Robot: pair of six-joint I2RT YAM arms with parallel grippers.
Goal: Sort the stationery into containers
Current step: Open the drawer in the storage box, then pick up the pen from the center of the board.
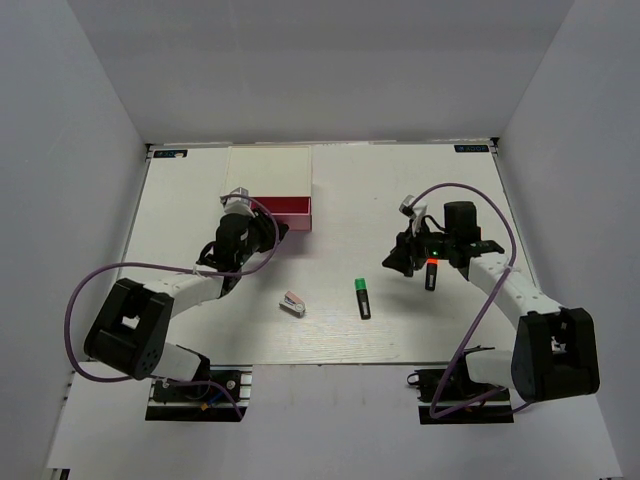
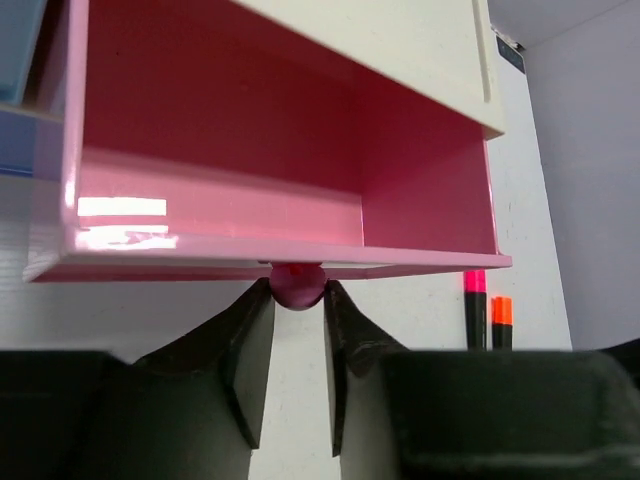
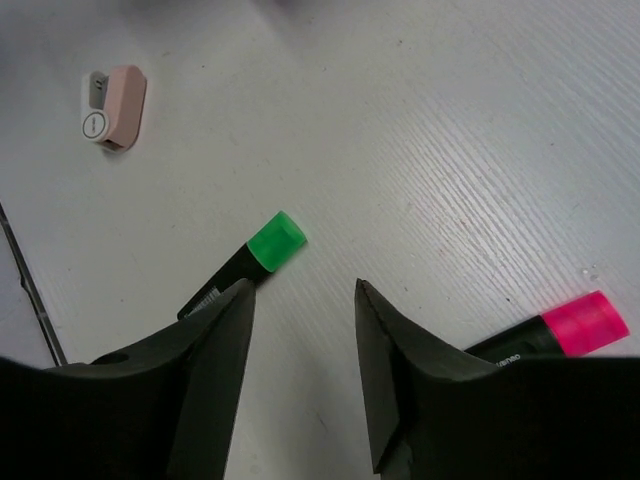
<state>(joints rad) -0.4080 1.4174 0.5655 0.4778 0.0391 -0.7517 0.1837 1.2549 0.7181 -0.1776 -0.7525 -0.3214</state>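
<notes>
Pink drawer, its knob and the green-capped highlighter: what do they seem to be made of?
The pink drawer is likely glossy moulded plastic: a bright window-like glare sits on its inner surface. The knob is a darker, smooth pink, probably plastic too. The green-capped highlighter also seems plastic, with a matte black barrel bearing pale print and a bright, slightly shiny cap.

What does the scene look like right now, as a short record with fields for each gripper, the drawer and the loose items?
left gripper: shut on knob of pink drawer
pink drawer: pulled open, nothing visible inside
right gripper: open, empty, above table
green highlighter: on table, beside one right finger
pink highlighter: on table, beyond the other finger
orange highlighter: lying beside pink highlighter
stapler: on table, apart from the highlighters
</notes>
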